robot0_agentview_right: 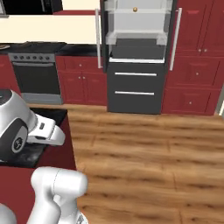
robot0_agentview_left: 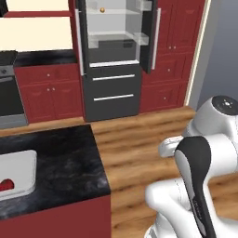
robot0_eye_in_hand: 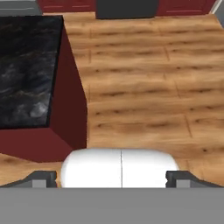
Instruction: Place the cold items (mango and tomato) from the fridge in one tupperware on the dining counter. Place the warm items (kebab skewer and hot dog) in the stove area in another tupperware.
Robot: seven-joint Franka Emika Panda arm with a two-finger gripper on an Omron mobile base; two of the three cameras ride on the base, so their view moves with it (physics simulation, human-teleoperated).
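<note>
Red tomato (robot0_agentview_left: 5,185), cut off at the lower left edge, lies inside the white tupperware (robot0_agentview_left: 24,162) on the black counter (robot0_agentview_left: 69,167). A small orange item, probably the mango (robot0_agentview_left: 102,9), sits on the open fridge's (robot0_agentview_left: 114,56) upper shelf, top centre. Gripper (robot0_eye_in_hand: 113,179) fingers are spread wide, empty, above the wood floor (robot0_eye_in_hand: 140,87).
</note>
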